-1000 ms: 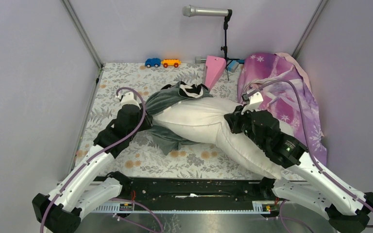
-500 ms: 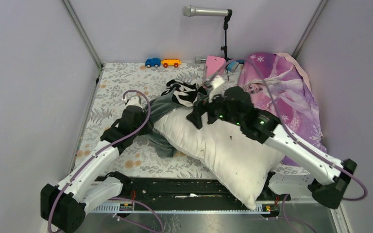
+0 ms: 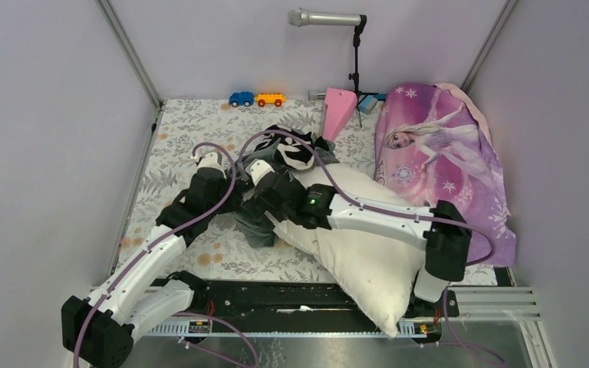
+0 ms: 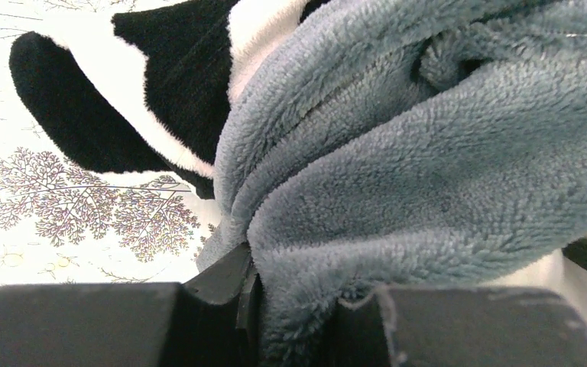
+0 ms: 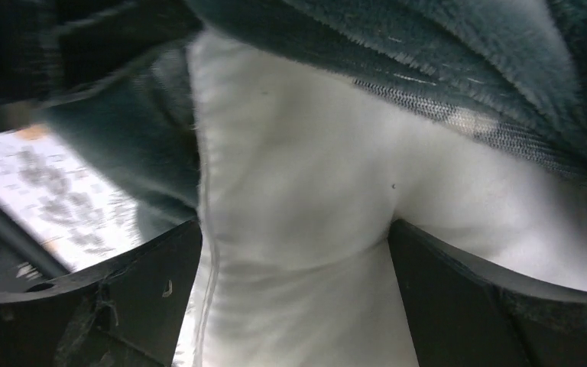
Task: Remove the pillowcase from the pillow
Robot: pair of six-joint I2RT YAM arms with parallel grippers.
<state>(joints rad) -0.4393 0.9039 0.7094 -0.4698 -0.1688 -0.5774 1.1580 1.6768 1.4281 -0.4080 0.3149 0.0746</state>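
Note:
The white pillow [image 3: 368,253] lies slanted from mid-table to the near edge. Its left end sits in the bunched grey-green pillowcase [image 3: 255,222]. My left gripper [image 3: 228,198] is shut on a thick fold of that fleece [image 4: 428,153]; the fabric fills the gap between its fingers [image 4: 298,321]. My right gripper [image 3: 259,201] reaches across the pillow to its left end. It stands open, fingers wide on either side of the pillow's seamed edge [image 5: 306,199], gripper [image 5: 294,298]. The pillowcase rim [image 5: 443,53] hangs just beyond.
A black-and-white plush patch [image 3: 295,147] adjoins the pillowcase. The purple princess-print fabric [image 3: 445,161] lies at the right. A pink wedge [image 3: 339,111], a microphone stand [image 3: 355,54] and toy cars [image 3: 257,99] stand along the back wall.
My right gripper let go, opened wide and swung left across the pillow to the pillowcase opening. The pillow's right end dropped toward the near edge. The left gripper kept its hold.

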